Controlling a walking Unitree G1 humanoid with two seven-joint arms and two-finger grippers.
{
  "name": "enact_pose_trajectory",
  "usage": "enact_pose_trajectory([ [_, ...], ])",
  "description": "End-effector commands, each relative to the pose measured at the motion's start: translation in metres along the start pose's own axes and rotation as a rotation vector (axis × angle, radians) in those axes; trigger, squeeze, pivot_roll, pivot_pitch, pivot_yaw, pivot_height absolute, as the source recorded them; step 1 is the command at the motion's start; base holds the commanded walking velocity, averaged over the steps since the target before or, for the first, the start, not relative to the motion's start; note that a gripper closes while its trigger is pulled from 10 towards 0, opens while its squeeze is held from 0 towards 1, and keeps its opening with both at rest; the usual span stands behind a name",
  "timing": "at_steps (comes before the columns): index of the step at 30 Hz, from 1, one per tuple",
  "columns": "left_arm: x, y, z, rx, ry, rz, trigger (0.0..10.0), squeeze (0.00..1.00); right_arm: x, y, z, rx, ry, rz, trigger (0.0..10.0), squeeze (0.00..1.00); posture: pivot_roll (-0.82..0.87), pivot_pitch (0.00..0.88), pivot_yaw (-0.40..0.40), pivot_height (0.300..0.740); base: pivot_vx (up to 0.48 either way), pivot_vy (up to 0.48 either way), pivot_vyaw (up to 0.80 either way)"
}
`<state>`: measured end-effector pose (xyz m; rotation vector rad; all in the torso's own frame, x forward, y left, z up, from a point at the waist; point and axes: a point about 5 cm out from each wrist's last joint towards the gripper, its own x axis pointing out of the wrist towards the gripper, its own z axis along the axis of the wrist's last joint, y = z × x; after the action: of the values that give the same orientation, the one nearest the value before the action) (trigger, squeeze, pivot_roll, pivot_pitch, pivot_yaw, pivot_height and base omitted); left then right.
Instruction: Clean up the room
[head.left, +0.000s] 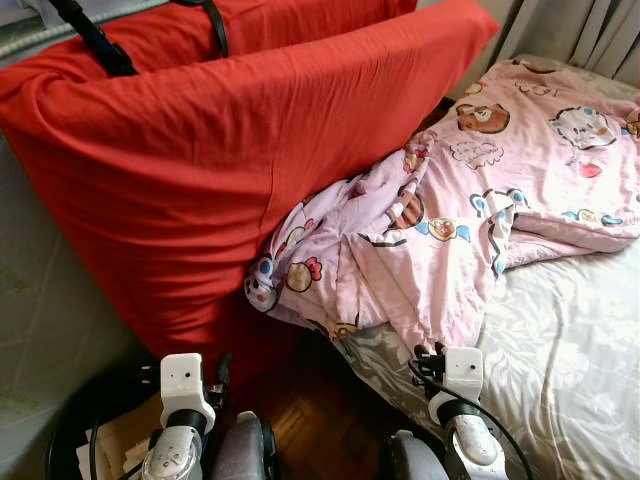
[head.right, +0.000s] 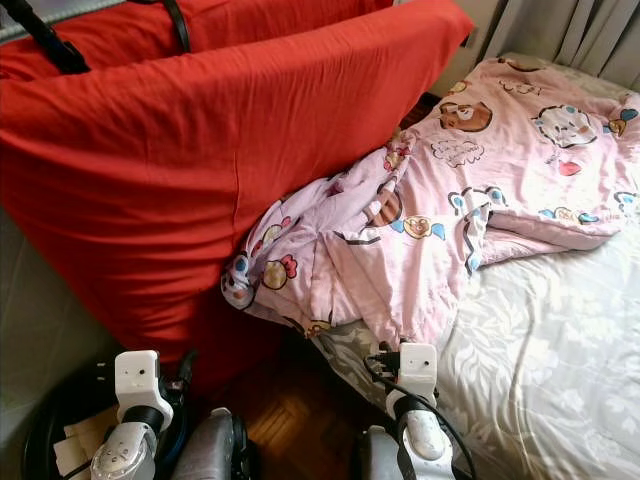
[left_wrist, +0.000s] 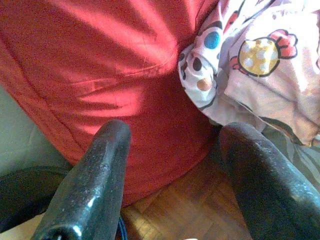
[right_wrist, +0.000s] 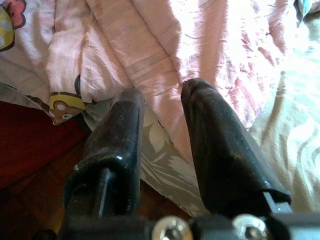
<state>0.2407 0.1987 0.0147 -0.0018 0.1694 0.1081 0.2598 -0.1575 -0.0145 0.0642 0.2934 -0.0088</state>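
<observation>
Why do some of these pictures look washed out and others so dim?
Head views: even daylight, sharp; the pink blanket and red cushion read clearly, the floor is shaded. Left wrist view: soft, bright patches on the cushion, left gripper fingers blurred. Right wrist view: blanket overexposed near the top, dark beneath the right gripper.

Both forearms are silver, each ending in a white boxy wrist block with black cables looping beside it. The left gripper (left_wrist: 172, 165) has two long, glossy black fingers with a speckled sheen. The right gripper (right_wrist: 162, 107) matches, with two silver screws at its base.
</observation>
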Motion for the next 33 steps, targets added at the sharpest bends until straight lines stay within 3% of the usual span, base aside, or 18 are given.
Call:
enact_pose_trajectory([
  [1, -0.0029, 0.0021, -0.004, -0.003, 0.023, 0.005, 10.0, 0.0, -0.0037, -0.0001, -0.0082, 0.009, 0.04, -0.008, 10.0, 0.0, -0.05, 0.2, -0.004, 0.642, 0.296, 0.0, 0.0],
  [33, -0.0034, 0.0006, -0.0043, -0.001, 0.024, 0.001, 10.0, 0.0, -0.0053, -0.0082, -0.0143, 0.004, 0.09, -0.045, 10.0, 0.0, -0.05, 0.204, -0.002, 0.642, 0.316, 0.0, -0.08],
])
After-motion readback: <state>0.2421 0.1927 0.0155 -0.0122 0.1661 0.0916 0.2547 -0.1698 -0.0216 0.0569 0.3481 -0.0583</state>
